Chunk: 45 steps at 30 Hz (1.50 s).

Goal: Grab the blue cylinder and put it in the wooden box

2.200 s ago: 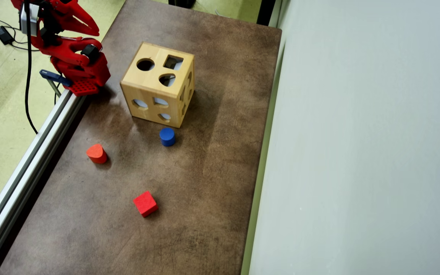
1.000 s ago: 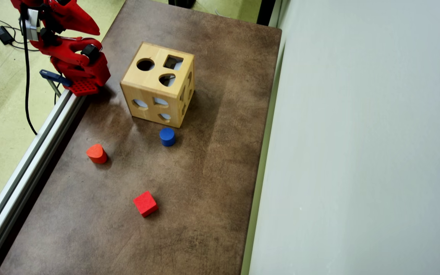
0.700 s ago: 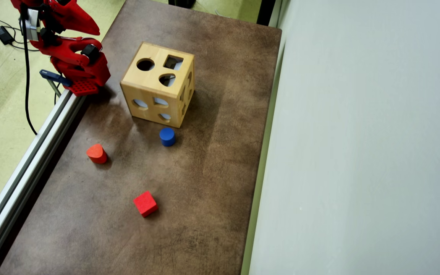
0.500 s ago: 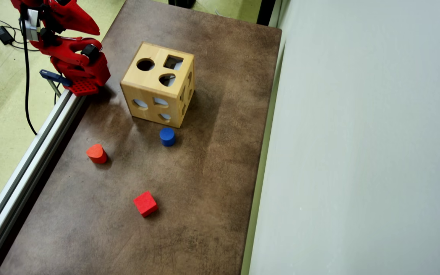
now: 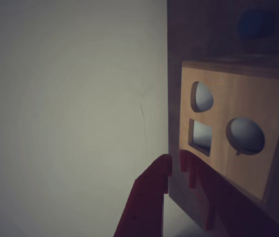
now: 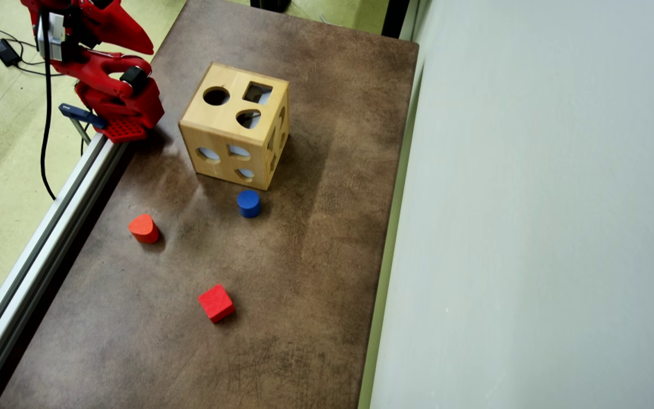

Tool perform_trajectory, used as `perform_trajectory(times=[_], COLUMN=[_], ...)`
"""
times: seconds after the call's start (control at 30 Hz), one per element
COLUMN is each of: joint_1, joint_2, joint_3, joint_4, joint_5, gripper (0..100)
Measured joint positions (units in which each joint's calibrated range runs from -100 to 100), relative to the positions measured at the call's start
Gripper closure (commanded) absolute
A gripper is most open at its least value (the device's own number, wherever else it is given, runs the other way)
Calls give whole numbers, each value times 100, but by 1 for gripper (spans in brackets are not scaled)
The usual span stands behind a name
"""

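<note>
The blue cylinder (image 6: 248, 203) stands upright on the brown table, just in front of the wooden box (image 6: 208, 122) and apart from it. In the wrist view the cylinder (image 5: 255, 22) is a dim blue blur beyond the box (image 5: 238, 94), whose top shows a round, a square and a rounded hole. My red gripper (image 6: 148, 50) hangs at the table's far left corner, well away from the cylinder. Its fingers meet at the tips in the wrist view (image 5: 175, 162), with nothing between them.
A red cube (image 6: 216, 303) lies near the front of the table and an orange-red rounded block (image 6: 143, 228) towards the left. An aluminium rail (image 6: 49, 238) runs along the left edge by the arm's base (image 6: 125, 111). A pale grey panel (image 6: 531, 227) borders the right side.
The arm's upper part and its cable have shifted slightly to the right. The blocks and the box have not moved.
</note>
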Motion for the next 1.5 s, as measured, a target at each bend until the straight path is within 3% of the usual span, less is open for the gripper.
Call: perform_trajectory(times=[0.23, 0.47, 0.8, 1.0, 1.5], joint_1=[151, 1444, 1818, 1804, 1660], joint_2=[2703, 4788, 6966, 7373, 7381], joint_3=[-524, -524, -515, -515, -515], joint_4=[-153, -331, -2308, -2526, -2510], joint_5=[0, 5, 400, 874, 1280], gripper=[97, 96, 96, 96, 94])
